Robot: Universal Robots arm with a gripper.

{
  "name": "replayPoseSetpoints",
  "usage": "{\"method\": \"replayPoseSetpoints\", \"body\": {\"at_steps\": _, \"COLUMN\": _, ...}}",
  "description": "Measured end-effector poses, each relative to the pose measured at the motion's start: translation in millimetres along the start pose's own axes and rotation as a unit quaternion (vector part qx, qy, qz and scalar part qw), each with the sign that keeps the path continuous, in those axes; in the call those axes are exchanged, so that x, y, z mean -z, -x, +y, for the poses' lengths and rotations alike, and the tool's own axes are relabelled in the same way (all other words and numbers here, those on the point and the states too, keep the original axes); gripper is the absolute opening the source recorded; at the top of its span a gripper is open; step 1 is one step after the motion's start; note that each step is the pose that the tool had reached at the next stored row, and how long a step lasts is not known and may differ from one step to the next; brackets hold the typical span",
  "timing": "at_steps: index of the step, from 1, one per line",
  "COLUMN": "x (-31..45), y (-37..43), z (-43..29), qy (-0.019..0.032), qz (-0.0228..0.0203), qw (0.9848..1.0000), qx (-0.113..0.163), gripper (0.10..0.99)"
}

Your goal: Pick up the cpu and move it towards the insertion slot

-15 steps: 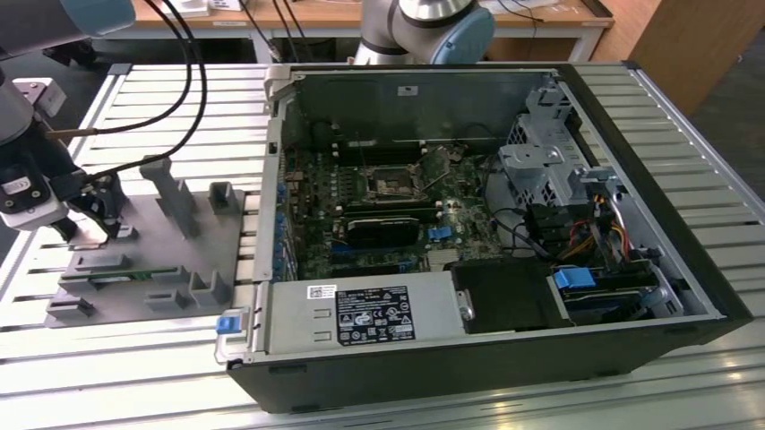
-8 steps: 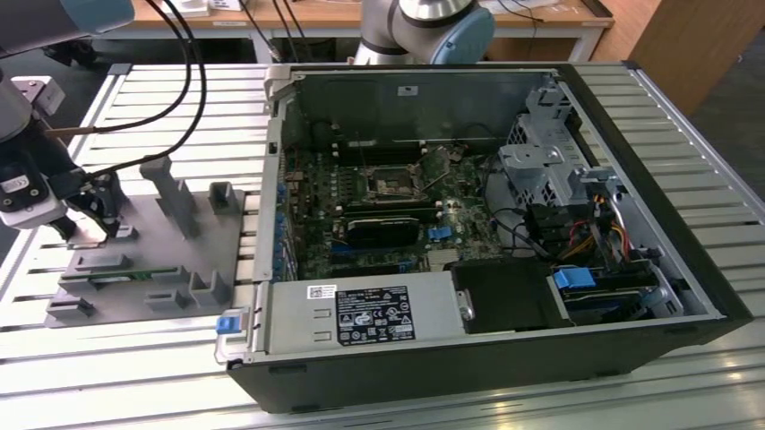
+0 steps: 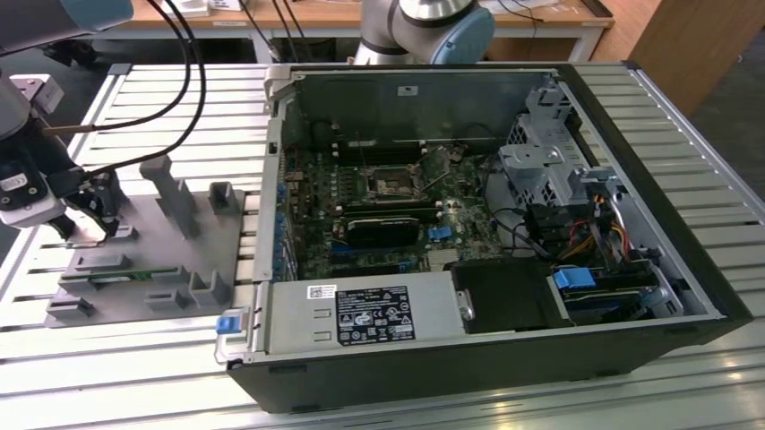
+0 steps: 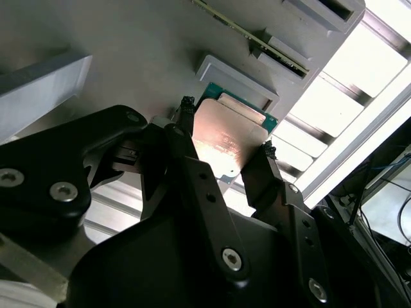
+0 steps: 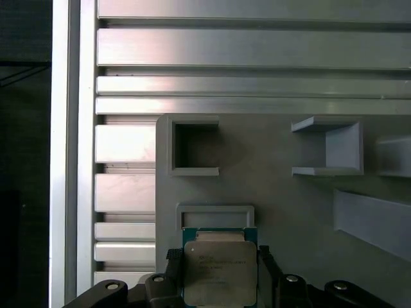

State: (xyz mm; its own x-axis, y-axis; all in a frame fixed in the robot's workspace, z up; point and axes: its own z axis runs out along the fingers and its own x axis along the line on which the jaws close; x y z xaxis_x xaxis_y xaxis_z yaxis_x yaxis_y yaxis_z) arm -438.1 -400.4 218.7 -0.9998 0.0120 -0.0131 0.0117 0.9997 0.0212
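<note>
Exterior view: my gripper (image 3: pixel 102 219) at left edge of frame, over grey fixture (image 3: pixel 156 269). One insertion slot (image 3: pixel 392 182) well apart, near frame middle, inside computer case (image 3: pixel 502 358).
Second wrist view: one cpu (image 4: pixel 228 138) mid-frame. Two fingers (image 4: pixel 192 160) pinch its sides.
First wrist view: cpu lies flat at frame bottom. I think I hold it.

Here's the cpu (image 5: pixel 220 276): brushed silvery metal lid, softly glossy, green board edge beneath (warm glare on it in the second wrist view). The gripper (image 5: pixel 218 256) is matt black. Grey fixture (image 5: pixel 282 192): dull, smooth plastic. Table (image 5: pixel 257 48): ribbed satin metal.
</note>
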Motion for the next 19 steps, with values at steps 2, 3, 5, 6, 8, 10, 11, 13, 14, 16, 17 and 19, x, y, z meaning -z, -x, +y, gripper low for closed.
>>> {"method": "replayPoseSetpoints", "body": {"at_steps": 2, "x": 0.4, "y": 0.0, "z": 0.0, "qy": 0.0, "qz": 0.0, "qw": 1.0, "qx": 0.0, "gripper": 0.541}}
{"method": "replayPoseSetpoints", "body": {"at_steps": 3, "x": 0.6, "y": 0.0, "z": 0.0, "qy": 0.0, "qz": 0.0, "qw": 1.0, "qx": 0.0, "gripper": 0.541}}
{"method": "replayPoseSetpoints", "body": {"at_steps": 5, "x": 0.9, "y": 0.0, "z": 0.1, "qy": 0.0, "qz": 0.0, "qw": 1.0, "qx": 0.0, "gripper": 0.541}}
{"method": "replayPoseSetpoints", "body": {"at_steps": 6, "x": 1.1, "y": 0.0, "z": 0.1, "qy": 0.0, "qz": 0.0, "qw": 1.0, "qx": 0.0, "gripper": 0.541}}
{"method": "replayPoseSetpoints", "body": {"at_steps": 8, "x": 1.5, "y": 0.0, "z": 0.1, "qy": 0.0, "qz": 0.0, "qw": 1.0, "qx": 0.0, "gripper": 0.541}}
{"method": "replayPoseSetpoints", "body": {"at_steps": 10, "x": 2.5, "y": 0.0, "z": 0.1, "qy": 0.0, "qz": 0.0, "qw": 1.0, "qx": 0.0, "gripper": 0.541}}
{"method": "replayPoseSetpoints", "body": {"at_steps": 11, "x": 2.6, "y": 0.0, "z": 0.1, "qy": 0.0, "qz": 0.0, "qw": 1.0, "qx": 0.0, "gripper": 0.541}}
{"method": "replayPoseSetpoints", "body": {"at_steps": 13, "x": 3.0, "y": 0.0, "z": 0.1, "qy": 0.0, "qz": 0.0, "qw": 1.0, "qx": 0.0, "gripper": 0.541}}
{"method": "replayPoseSetpoints", "body": {"at_steps": 14, "x": 3.2, "y": 0.0, "z": 0.1, "qy": 0.0, "qz": 0.0, "qw": 1.0, "qx": 0.0, "gripper": 0.541}}
{"method": "replayPoseSetpoints", "body": {"at_steps": 16, "x": 3.6, "y": 0.0, "z": 0.1, "qy": 0.0, "qz": 0.0, "qw": 1.0, "qx": 0.0, "gripper": 0.541}}
{"method": "replayPoseSetpoints", "body": {"at_steps": 17, "x": 3.8, "y": 0.0, "z": 0.1, "qy": 0.0, "qz": 0.0, "qw": 1.0, "qx": 0.0, "gripper": 0.541}}
{"method": "replayPoseSetpoints", "body": {"at_steps": 19, "x": 4.3, "y": 0.0, "z": 0.1, "qy": 0.0, "qz": 0.0, "qw": 1.0, "qx": 0.0, "gripper": 0.541}}
